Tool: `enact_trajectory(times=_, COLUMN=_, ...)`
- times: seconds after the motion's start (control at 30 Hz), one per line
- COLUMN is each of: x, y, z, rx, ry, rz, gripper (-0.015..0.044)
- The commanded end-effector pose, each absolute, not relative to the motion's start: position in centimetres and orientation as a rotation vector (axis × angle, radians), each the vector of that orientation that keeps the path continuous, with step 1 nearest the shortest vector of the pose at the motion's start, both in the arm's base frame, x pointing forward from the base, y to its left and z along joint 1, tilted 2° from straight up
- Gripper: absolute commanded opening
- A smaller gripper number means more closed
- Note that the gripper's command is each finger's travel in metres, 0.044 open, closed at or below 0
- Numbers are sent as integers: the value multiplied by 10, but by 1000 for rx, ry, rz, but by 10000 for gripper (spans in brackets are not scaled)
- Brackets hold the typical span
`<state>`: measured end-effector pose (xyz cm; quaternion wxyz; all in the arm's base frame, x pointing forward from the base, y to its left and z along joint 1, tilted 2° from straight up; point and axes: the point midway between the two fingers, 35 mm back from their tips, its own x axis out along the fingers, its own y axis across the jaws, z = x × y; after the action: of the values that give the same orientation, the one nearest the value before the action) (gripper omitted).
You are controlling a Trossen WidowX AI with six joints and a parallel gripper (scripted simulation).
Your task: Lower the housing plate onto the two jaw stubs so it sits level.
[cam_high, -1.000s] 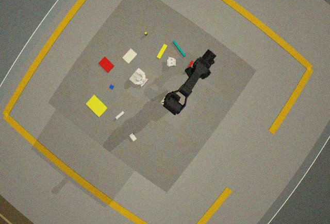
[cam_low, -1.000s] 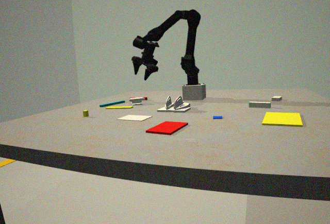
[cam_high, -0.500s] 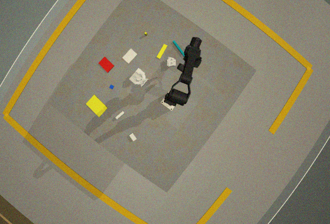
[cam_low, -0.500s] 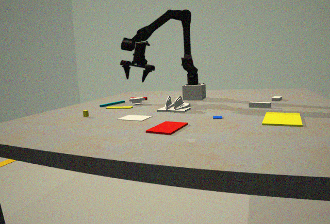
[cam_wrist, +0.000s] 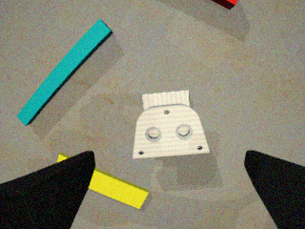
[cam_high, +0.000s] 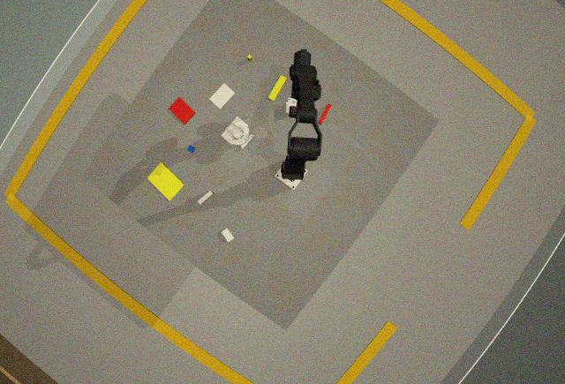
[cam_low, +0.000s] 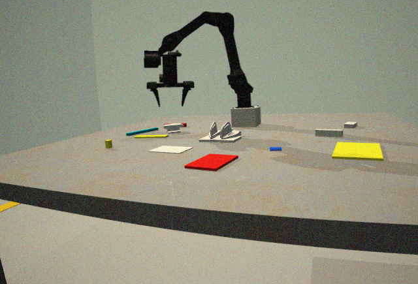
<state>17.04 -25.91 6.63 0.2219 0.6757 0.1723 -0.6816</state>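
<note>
The white housing plate (cam_high: 290, 104) (cam_low: 174, 125) (cam_wrist: 169, 143), rounded at one end, twin bosses on its face, lay off the jaw assembly (cam_high: 237, 131) (cam_low: 221, 136), near the yellow bar (cam_high: 277, 87) (cam_low: 151, 136) (cam_wrist: 119, 188). The pale jaws stood upright on their flat base. My black, tapering gripper (cam_low: 170, 106) (cam_wrist: 171, 159) hung above the plate, spread nearly full, holding nothing; grasping, lowering and withdrawing all remained.

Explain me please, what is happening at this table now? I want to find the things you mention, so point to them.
The robot arm holds its open gripper (cam_low: 170, 106) (cam_wrist: 171, 159) above the white housing plate (cam_high: 290, 104) (cam_low: 174, 125) (cam_wrist: 171, 140), with nothing between the fingers. The plate is not yet on the two upright jaws (cam_low: 226, 130), which stand on a separate white base (cam_high: 228, 137) (cam_low: 219, 140).
</note>
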Motion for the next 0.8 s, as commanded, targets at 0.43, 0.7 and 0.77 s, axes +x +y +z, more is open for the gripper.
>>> enact_trajectory(times=0.43, x=186, y=-249, z=23, rx=1797, ry=608, rz=-1849, gripper=440)
enact_trajectory(times=0.7, x=186, y=-250, z=16, rx=1797, ry=608, rz=-1849, gripper=440)
enact_trajectory(times=0.77, x=186, y=-250, z=13, rx=1797, ry=608, rz=-1849, gripper=440)
